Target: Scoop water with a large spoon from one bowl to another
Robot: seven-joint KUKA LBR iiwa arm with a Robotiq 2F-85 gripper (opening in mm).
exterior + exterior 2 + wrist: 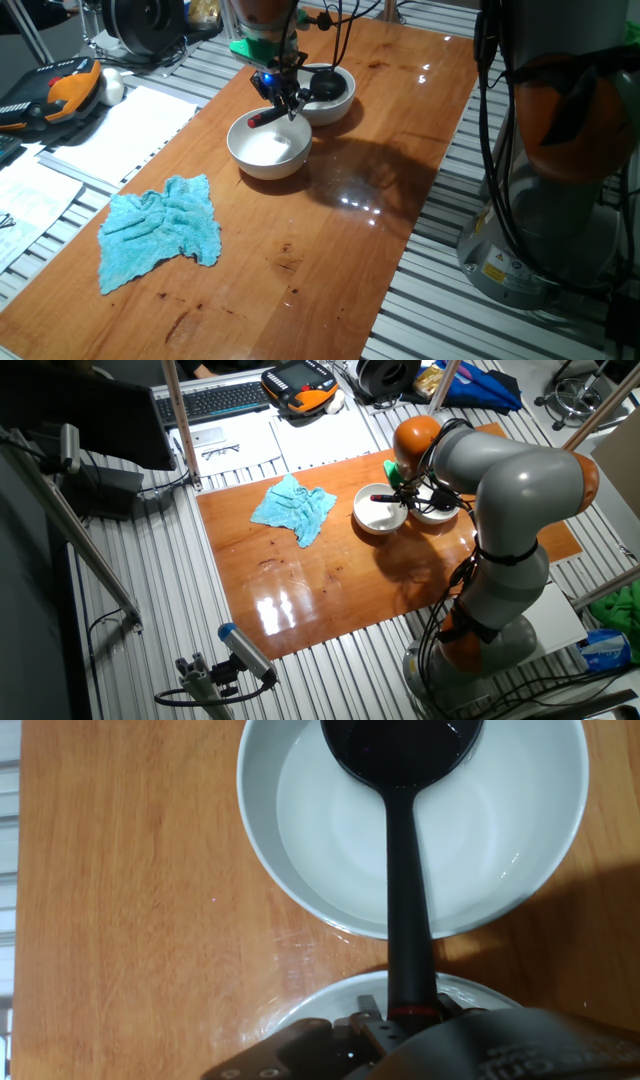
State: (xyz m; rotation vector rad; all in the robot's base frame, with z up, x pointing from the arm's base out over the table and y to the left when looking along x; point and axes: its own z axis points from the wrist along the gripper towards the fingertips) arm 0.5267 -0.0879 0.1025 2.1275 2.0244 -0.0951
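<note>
Two white bowls stand side by side on the wooden table: a near bowl [268, 150] and a far bowl [338, 104]. The large spoon [408, 910], a black ladle, has its scoop [324, 88] down in the far bowl [300, 870], where clear water [330, 830] shows faintly. Its handle slants back over the near bowl [320, 1005], and the red tip [258, 120] hangs above that bowl. My gripper [285, 100] [400, 1020] is shut on the handle near the red end. In the other fixed view the arm hides most of the far bowl [436, 513].
A crumpled teal cloth [160, 232] [292, 508] lies on the table left of the bowls. Papers [120, 130] and a teach pendant [55, 95] lie beyond the table's left edge. The robot's base [540, 230] stands off the right edge.
</note>
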